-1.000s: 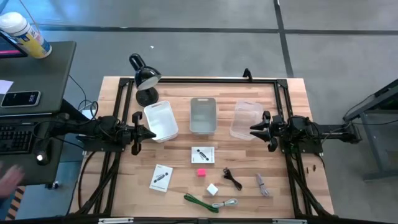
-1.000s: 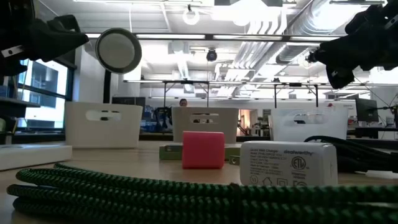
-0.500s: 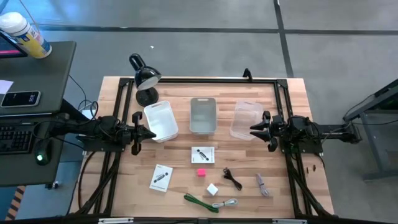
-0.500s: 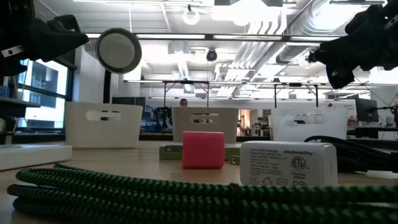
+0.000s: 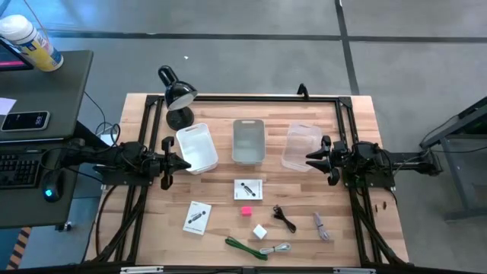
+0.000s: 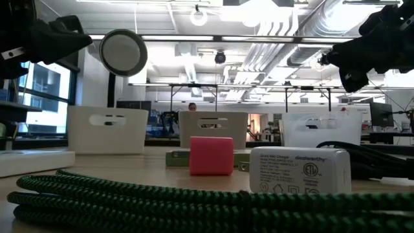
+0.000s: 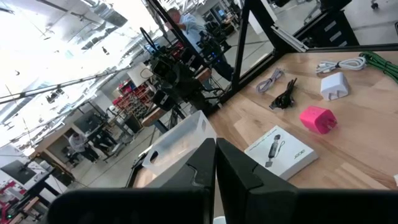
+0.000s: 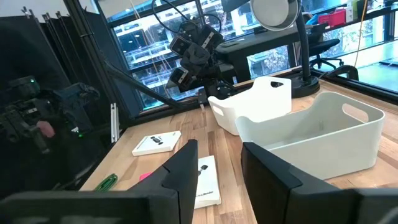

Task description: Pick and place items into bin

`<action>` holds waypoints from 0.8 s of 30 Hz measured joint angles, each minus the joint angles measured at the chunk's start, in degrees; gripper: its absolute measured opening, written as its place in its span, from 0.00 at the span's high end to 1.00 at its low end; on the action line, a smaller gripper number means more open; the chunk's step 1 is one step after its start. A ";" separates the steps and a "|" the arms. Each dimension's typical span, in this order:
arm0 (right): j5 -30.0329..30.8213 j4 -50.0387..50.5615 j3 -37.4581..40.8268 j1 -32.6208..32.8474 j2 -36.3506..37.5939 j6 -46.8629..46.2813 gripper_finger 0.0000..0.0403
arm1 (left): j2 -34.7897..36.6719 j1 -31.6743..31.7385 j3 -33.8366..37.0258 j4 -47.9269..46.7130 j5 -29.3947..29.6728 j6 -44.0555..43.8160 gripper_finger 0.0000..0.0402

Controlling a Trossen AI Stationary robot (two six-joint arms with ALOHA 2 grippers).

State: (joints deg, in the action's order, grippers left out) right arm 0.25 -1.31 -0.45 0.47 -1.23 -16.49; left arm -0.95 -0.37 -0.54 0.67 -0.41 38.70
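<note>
Wooden table (image 5: 152, 221) has all the items lying on its near half. Nothing has moved in the last second, so no item has been picked yet and the job has not really begun.

The left gripper (image 5: 185, 163) hangs at the left side of the table with its fingers pressed together, holding nothing. The right gripper (image 5: 310, 159) hangs at the right side with its fingers apart, also empty.

Three bins stand in a row at the far half: a white bin (image 5: 197, 147) on the left, a grey bin (image 5: 248, 140) in the middle and a clear bin (image 5: 298, 145) on the right.

One white packet (image 5: 248, 189) lies just near of the grey bin, and another white packet (image 5: 198, 217) lies to its left. The pink cube (image 5: 246, 211) and white cube (image 5: 260, 231) sit between them and the near edge. The green cord (image 5: 242, 246), white cord (image 5: 277, 249), black cord (image 5: 284, 219) and grey piece (image 5: 322, 226) lie near the front.

A black lamp (image 5: 176, 92) stands at the far left corner, close to the white bin. It could get in the left arm's way.
</note>
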 joint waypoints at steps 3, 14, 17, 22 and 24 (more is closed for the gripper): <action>0.00 0.01 0.00 0.00 0.01 0.00 0.72 | 0.00 0.01 0.00 0.00 -0.01 0.00 0.99; 0.00 0.01 0.00 0.02 -0.01 0.00 0.72 | 0.00 -0.01 0.00 0.00 -0.18 -0.30 0.99; -0.02 0.01 0.00 0.02 0.01 0.00 0.72 | 0.00 -0.01 0.00 0.27 -0.19 -6.59 0.99; 0.00 0.01 0.00 0.01 0.01 0.00 0.72 | 0.00 -0.01 -0.02 0.84 -0.62 -24.91 0.99; -0.02 0.01 0.00 0.02 0.01 0.00 0.72 | 0.00 -0.01 -0.02 1.89 -0.01 -29.35 0.99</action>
State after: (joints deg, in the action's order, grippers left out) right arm 0.23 -1.30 -0.45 0.49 -1.21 -16.49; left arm -0.95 -0.38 -0.56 2.56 -0.43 9.35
